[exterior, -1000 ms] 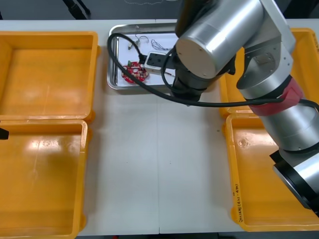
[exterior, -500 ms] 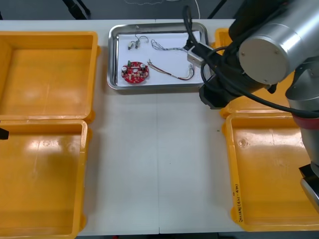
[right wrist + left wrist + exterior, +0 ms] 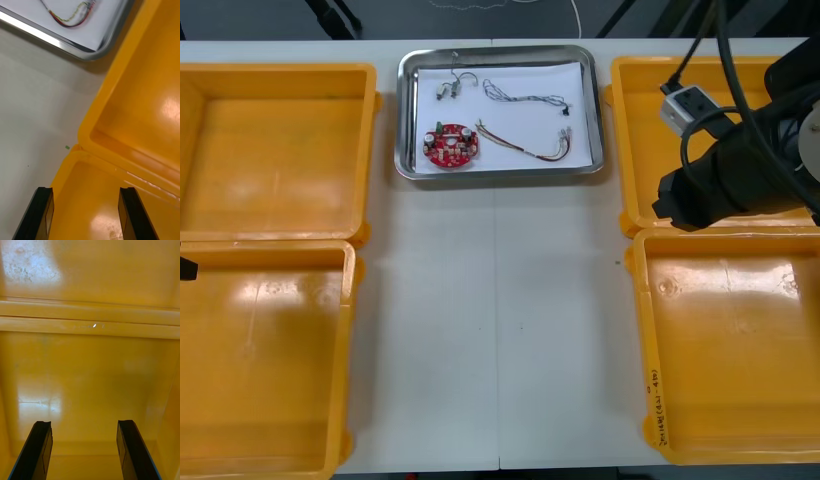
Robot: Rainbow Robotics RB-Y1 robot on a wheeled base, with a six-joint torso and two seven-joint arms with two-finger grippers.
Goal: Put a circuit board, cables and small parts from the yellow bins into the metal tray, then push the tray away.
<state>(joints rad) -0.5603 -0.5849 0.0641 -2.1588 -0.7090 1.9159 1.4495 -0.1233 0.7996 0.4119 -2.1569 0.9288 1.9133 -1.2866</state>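
Swung off the tray [image 3: 496,176] since a second ago, right gripper [image 3: 86,191] now above the right bins' [image 3: 725,400] meeting rims, fingers spread, empty. Lying uncovered on the tray's white inside: round red board [image 3: 451,143], red-yellow cable [image 3: 525,146], blue-white cable [image 3: 525,97], small metal parts [image 3: 450,88]. Ahead of those fingers, tray corner cut off. Left gripper [image 3: 84,425] released, over a left bin [image 3: 90,371].

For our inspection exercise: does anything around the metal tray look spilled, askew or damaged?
Nothing stands out: the circuit board, cables and small metal parts lie inside the metal tray, which sits square. Right gripper open over the right bins.
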